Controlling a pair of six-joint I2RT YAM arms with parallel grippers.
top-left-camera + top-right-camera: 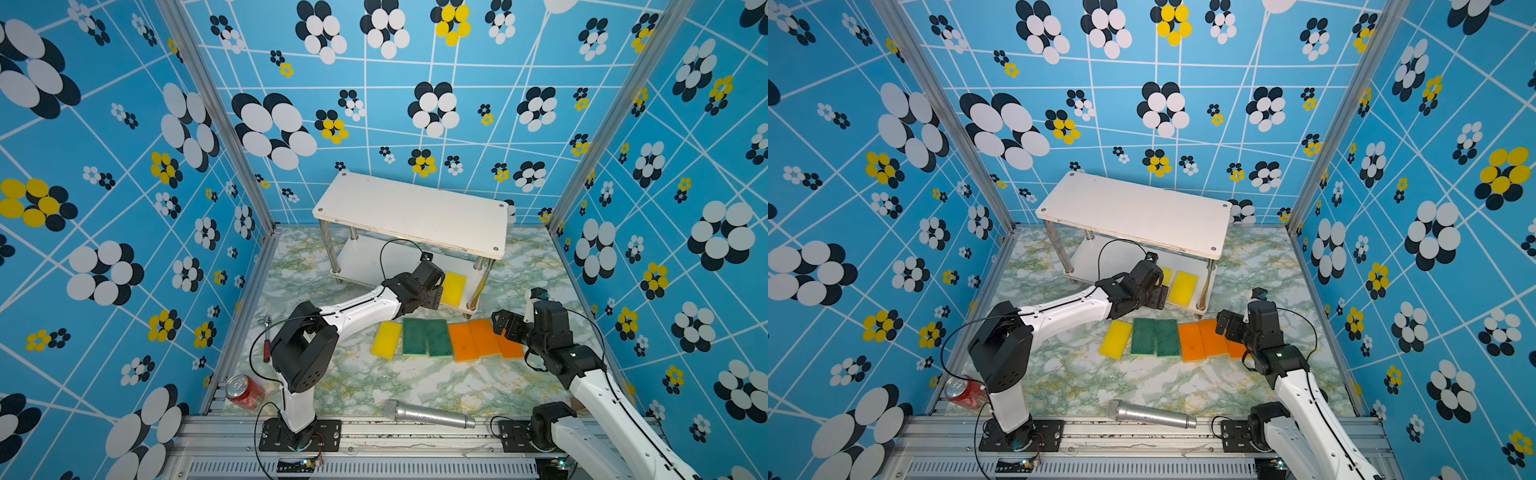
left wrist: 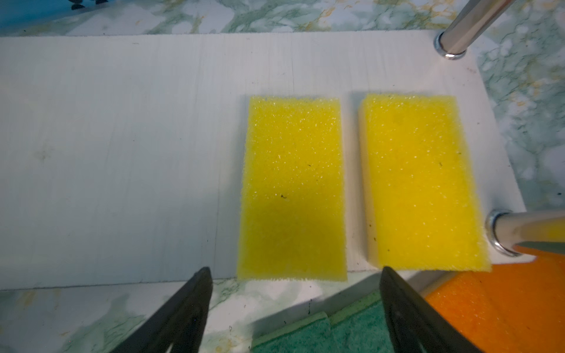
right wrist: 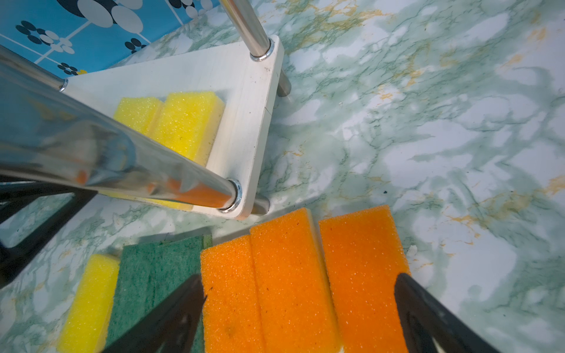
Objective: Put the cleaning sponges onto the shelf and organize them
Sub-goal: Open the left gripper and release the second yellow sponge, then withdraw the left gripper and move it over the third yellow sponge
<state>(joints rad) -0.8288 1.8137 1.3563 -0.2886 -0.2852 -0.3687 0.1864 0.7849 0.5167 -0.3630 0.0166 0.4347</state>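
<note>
I see L pincer (image 2: 296,273) released, empty, at the shelf's (image 1: 411,212) lower board front edge; two yellow sponges (image 2: 293,186) sit side by side at its right end. R pincer (image 3: 299,276) is spread wide over orange sponges (image 1: 473,340). Green pair (image 1: 426,336) + third yellow (image 1: 386,338) lie beside them, mid-bench (image 1: 374,386).

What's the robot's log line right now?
shelf lower board: two yellow sponges | table: one yellow sponge, two green sponges, three orange sponges | left gripper: open, at shelf | right gripper: open, over orange sponges
</note>
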